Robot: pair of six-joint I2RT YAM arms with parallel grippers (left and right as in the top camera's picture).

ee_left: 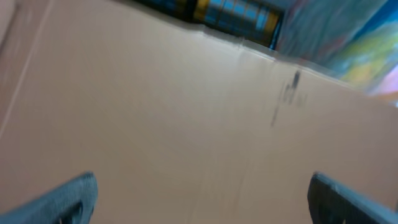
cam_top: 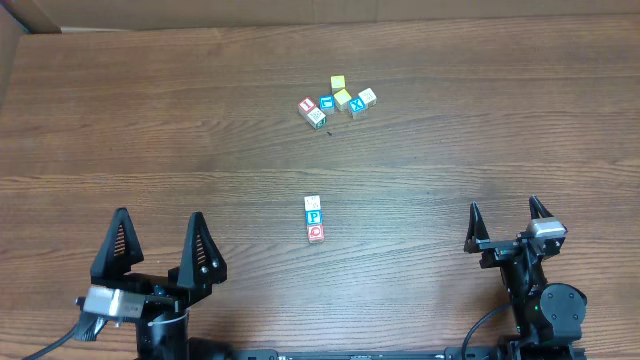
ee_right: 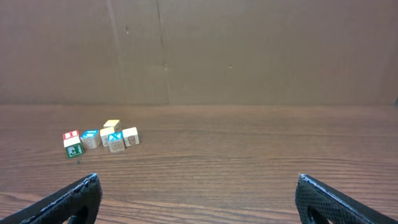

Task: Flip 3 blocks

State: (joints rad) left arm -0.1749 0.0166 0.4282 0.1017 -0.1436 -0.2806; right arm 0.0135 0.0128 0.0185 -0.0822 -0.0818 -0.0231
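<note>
Wooden and tiny, the three blocks (cam_top: 314,218) stand in a short touching row on the worktop (cam_top: 200,120) in the overhead view. The row's long axis runs straight away from the robot: red-faced block (cam_top: 316,233) nearest, blue "P" block (cam_top: 314,217) in the middle, pale block (cam_top: 313,203) farthest. The row lies between the arms, to the right of the left pincer (cam_top: 159,214) and to the left of the right pincer (cam_top: 503,204), about level with their fingertips. Both are spread wide and hold nothing, and the left looks slightly nearer. A loose cluster of other cubes (cam_top: 337,100) sits well beyond the row. The left wrist view is blurred and shows only a cardboard wall (ee_left: 186,106) between its spread fingers, no block. The right wrist view frames the far cluster ahead and to the left, with the row out of frame. Either arm would likely have to swing inward, meeting the row broadside.
</note>
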